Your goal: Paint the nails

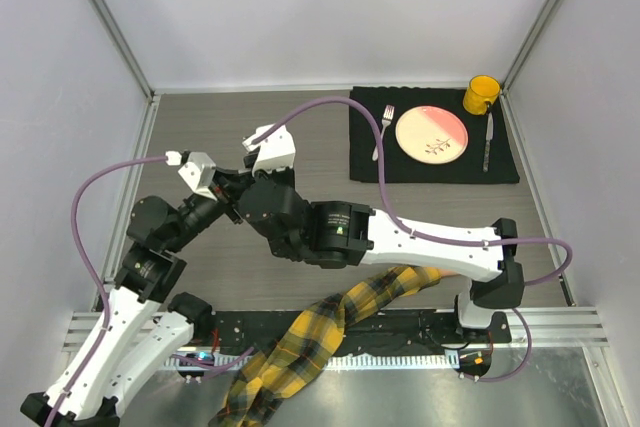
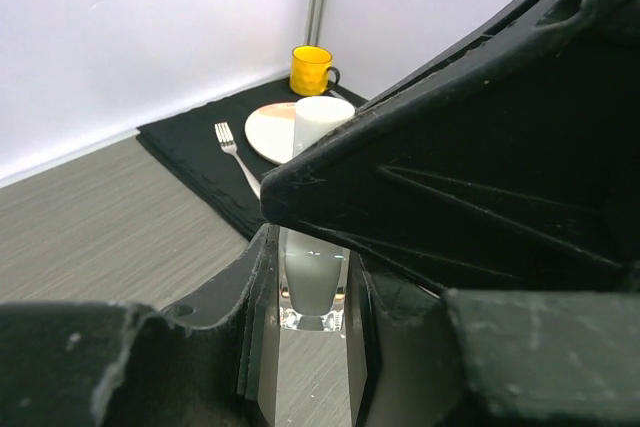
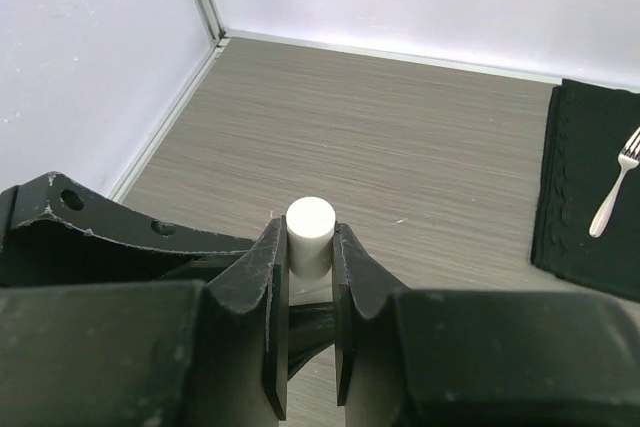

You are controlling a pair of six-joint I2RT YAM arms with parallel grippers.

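A small clear bottle (image 2: 312, 282) stands upright between the fingers of my left gripper (image 2: 312, 299), which is shut on its glass body high above the table. Its white cap (image 3: 309, 232) sits between the pads of my right gripper (image 3: 310, 247), and both pads press against the cap's sides. In the top view the two grippers meet at mid-left (image 1: 240, 193) and hide the bottle. The yellow-and-black plaid sleeve (image 1: 320, 332) lies along the near edge, its hand end tucked beneath my right arm. The nails are hidden.
A black mat (image 1: 510, 162) at the back right holds a pink plate (image 1: 431, 134), a fork (image 1: 384, 127), a knife (image 1: 487, 142) and a yellow mug (image 1: 481, 94). White walls with metal posts close the table on three sides.
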